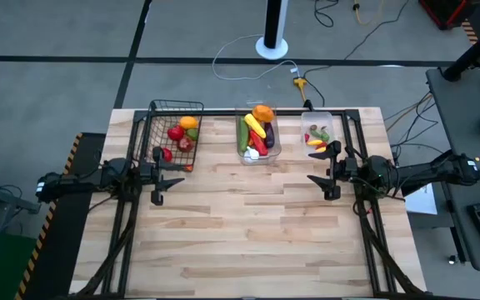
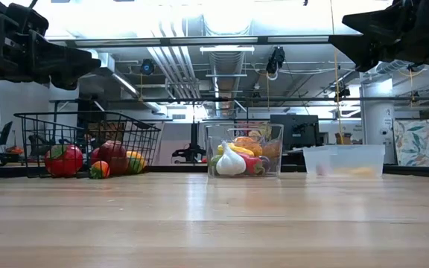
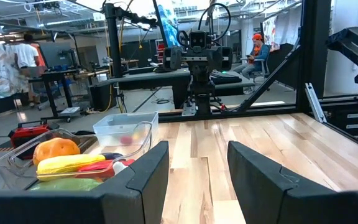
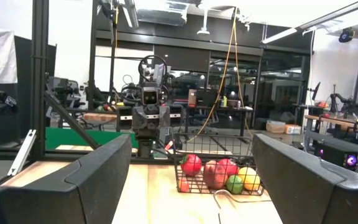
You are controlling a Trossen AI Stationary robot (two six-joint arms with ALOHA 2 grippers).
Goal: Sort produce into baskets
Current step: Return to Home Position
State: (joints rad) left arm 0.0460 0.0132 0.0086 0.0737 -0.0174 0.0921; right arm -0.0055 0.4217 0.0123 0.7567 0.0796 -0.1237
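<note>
A black wire basket [image 1: 175, 133] at the far left holds red, yellow and green produce [image 1: 183, 133]; it also shows in the right wrist view [image 4: 219, 168]. A taller clear bin [image 1: 258, 133] at the far middle holds cucumber, peppers, eggplant and garlic [image 2: 231, 161]. A shallower clear bin [image 1: 320, 133] at the far right holds a few small pieces. My left gripper [image 1: 170, 177] is partly shut and empty near the table's left edge. My right gripper [image 1: 323, 177] is open and empty near the right edge.
A black frame of bars [image 1: 248, 111] runs round the table's far edge and sides. The wooden tabletop [image 1: 248, 225] lies between and in front of the two grippers. People sit and stand in the room beyond the table [image 3: 261, 46].
</note>
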